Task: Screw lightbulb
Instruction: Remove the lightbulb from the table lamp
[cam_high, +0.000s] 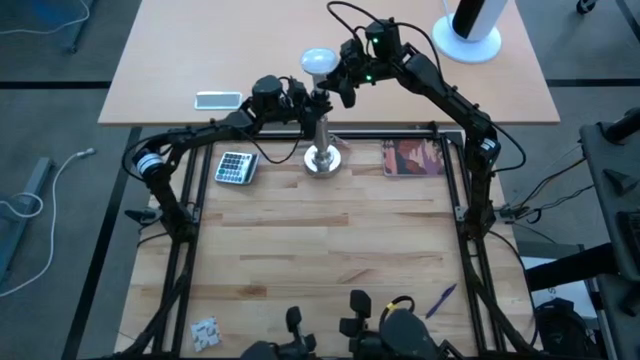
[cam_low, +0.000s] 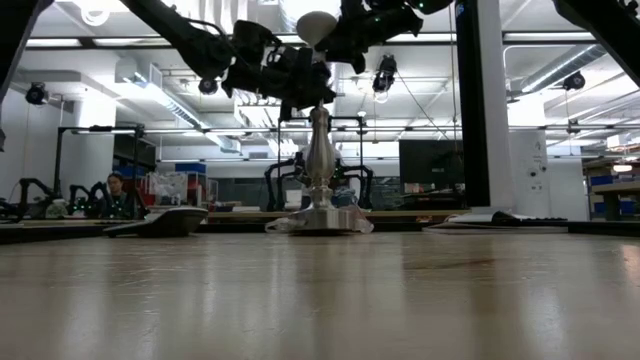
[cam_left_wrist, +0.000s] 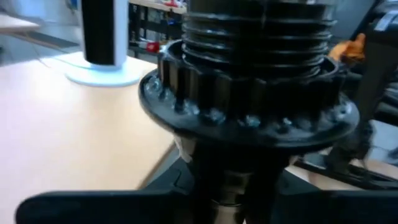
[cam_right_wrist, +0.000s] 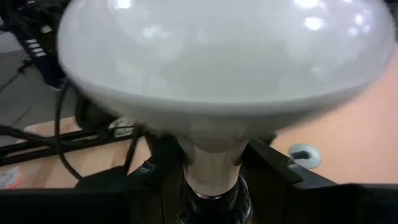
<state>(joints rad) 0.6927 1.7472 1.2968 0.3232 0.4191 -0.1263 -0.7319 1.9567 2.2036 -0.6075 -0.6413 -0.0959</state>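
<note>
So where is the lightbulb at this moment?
In the high view the lightbulb is at the far middle of the table, on top of the silver stand. The right gripper holds its neck and the left gripper is beside the socket.

calculator (cam_high: 234, 167) on surface, near left gripper | phone (cam_high: 218, 99) beyond it | book (cam_high: 413, 158) below right gripper | pen (cam_high: 442, 299) well apart

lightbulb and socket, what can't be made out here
- Small white frosted lightbulb: its screw base is hidden in the black socket in the right wrist view, so thread engagement is unclear.
- Silver stand's black ribbed socket: its opening is cut off in the left wrist view.
- Left tool: its grip on the socket is hidden by the arm, high view.
</note>
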